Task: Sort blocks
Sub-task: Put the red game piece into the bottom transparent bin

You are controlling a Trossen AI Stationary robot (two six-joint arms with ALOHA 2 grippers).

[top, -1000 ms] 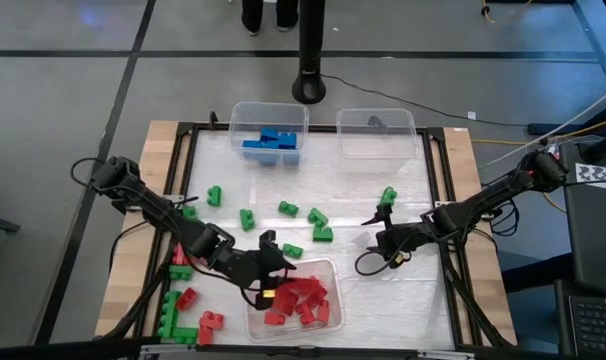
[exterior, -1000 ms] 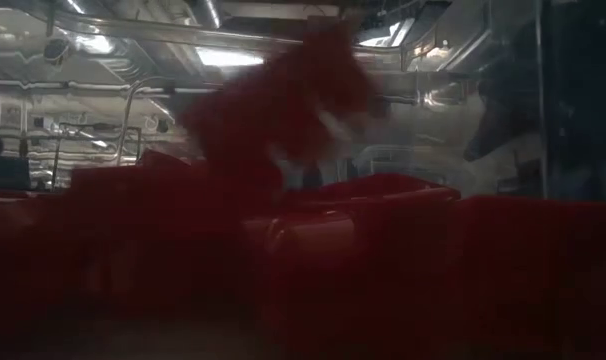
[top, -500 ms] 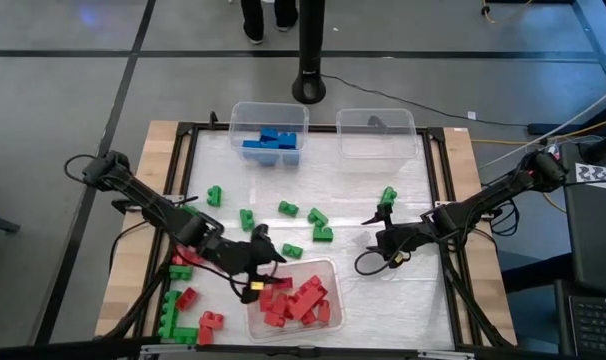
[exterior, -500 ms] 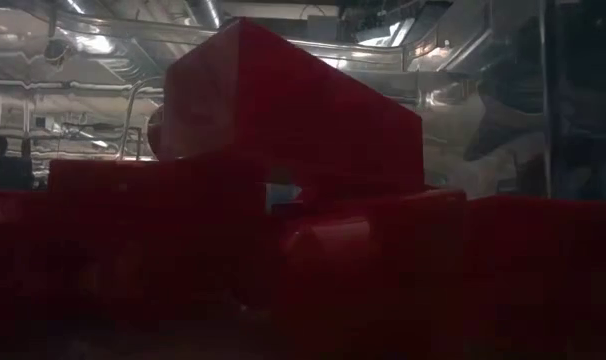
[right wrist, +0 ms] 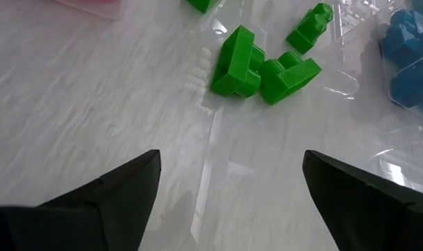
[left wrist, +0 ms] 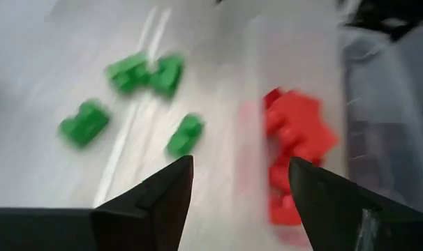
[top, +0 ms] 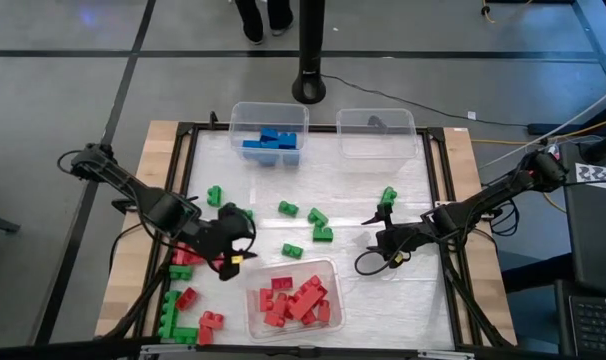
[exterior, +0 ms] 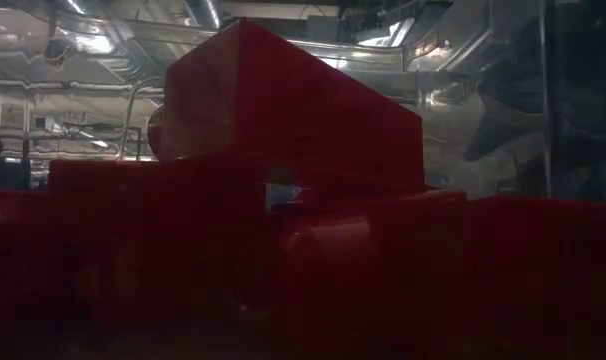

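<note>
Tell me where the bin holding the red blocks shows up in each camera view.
High view: bin of red blocks, near front edge, centre.
Low view: red blocks fill the lower half, one rising higher; bin walls cannot be told.
Left wrist view: beyond the fingers.
Right wrist view: not identifiable.
Shared landmark: loose green blocks beside it.

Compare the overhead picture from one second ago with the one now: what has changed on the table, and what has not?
The left gripper has drawn back from over the bin of red blocks toward its own side, jaws open and empty; a red block it carried now lies in that bin. The right gripper, open, and the loose green blocks stayed put.
</note>
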